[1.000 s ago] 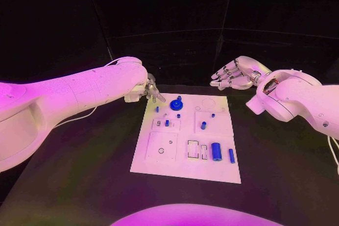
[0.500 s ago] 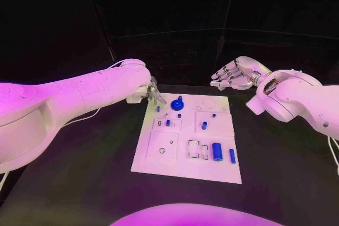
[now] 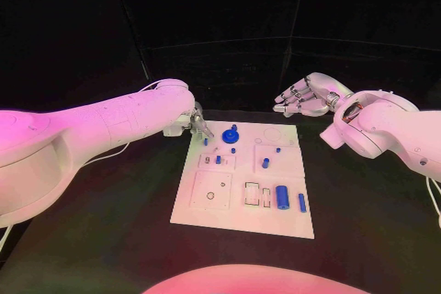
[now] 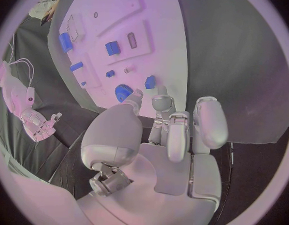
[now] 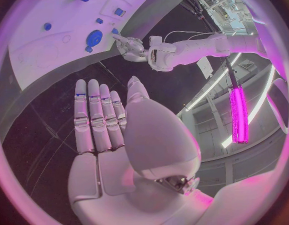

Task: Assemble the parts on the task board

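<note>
The white task board (image 3: 241,208) lies in the middle of the black table. On its far part stand a round blue toothed part (image 3: 230,138) and a small blue peg (image 3: 206,141); a blue cylinder (image 3: 282,194) and a thin blue rod (image 3: 301,202) lie near its right edge. My left hand (image 3: 197,124) hovers at the board's far left corner, fingertips pointing down just short of the peg (image 4: 149,81) and holding nothing. My right hand (image 3: 303,95) hangs raised beyond the far right corner, its fingers (image 5: 97,112) stretched out and empty.
More small blue parts (image 3: 264,163) stand in the board's middle recesses, and a white square plate (image 3: 211,191) with a hole lies at its near left. Bare black table (image 3: 110,205) runs round the board on every side.
My left hand has crept slightly down and right, nearer the small peg. The right hand has stayed still.
</note>
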